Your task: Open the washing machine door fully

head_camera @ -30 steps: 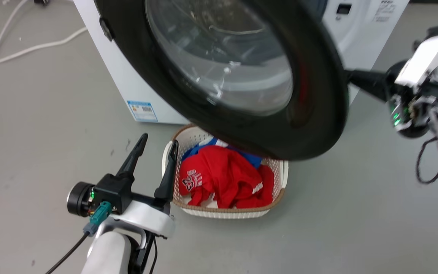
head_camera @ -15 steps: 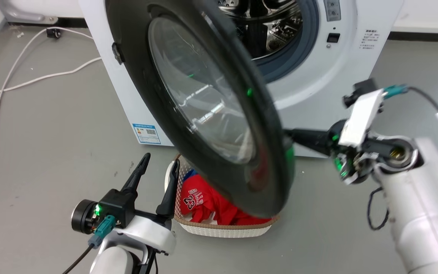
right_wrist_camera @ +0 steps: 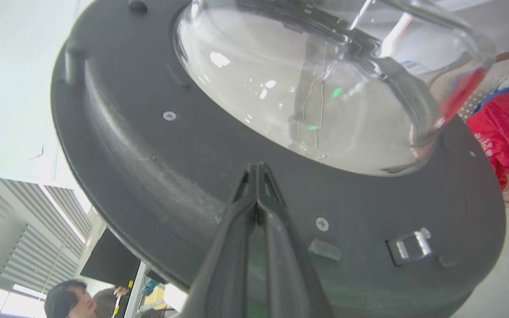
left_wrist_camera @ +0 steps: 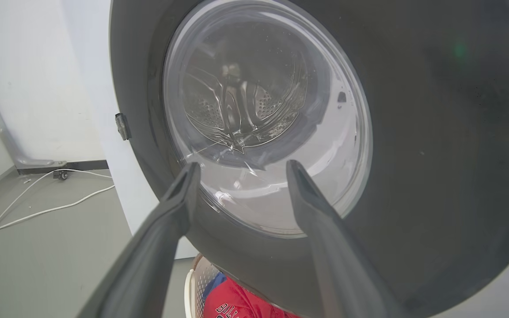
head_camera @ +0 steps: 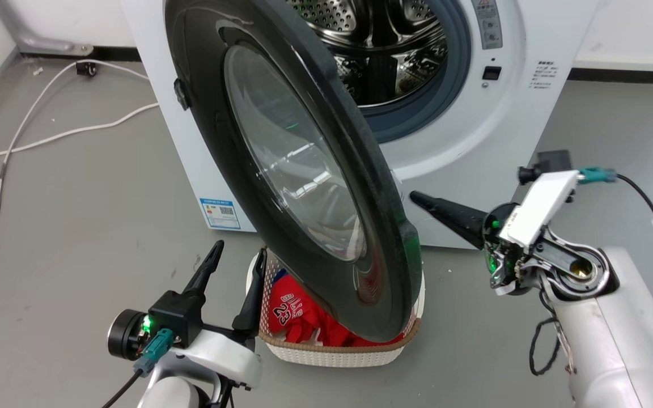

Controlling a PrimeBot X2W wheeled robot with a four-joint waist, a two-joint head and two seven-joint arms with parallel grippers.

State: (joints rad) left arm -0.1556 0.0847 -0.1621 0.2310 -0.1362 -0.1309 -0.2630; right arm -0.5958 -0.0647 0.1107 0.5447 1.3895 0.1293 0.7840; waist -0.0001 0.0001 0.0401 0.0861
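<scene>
Large round glossy black washing machine door with a clear glass centre [head_camera: 298,164]: stands open, hinged at the left of the white boxy front-loading washing machine [head_camera: 462,141]. It is at a slant to the head view, free edge nearest the robot, lower rim over a white plastic laundry basket [head_camera: 338,356] of red clothing [head_camera: 289,297]. Perforated steel drum [head_camera: 383,45] exposed behind it.

Right hand [head_camera: 417,198]: fingers pressed together, holding nothing. Tips aim left at the door's inner black face, below the bulging glass bowl, near the free edge.

Left hand [head_camera: 238,249]: fingers apart, empty, low on the near left, on the door's outer side, just beside the basket.

Step in hand, as I read it: push the door leftward to its stop. It looks about halfway through its swing.
- Keep the closed tips on the black face, off the glass.
- Press close to the free edge for leverage.
- Follow the arc rather than a straight line, or the tips may slide off.
- The left hand sits where the door would sweep, so pull it clear first.

Unresolved:
- Whether the right tips actually touch the door: just beside it in the head view, seemingly against it in the right wrist view.
- Hinge hidden behind the door.
- Door's top cut off in the head view.
- Cannot tell whether the lower rim clears the basket.
</scene>
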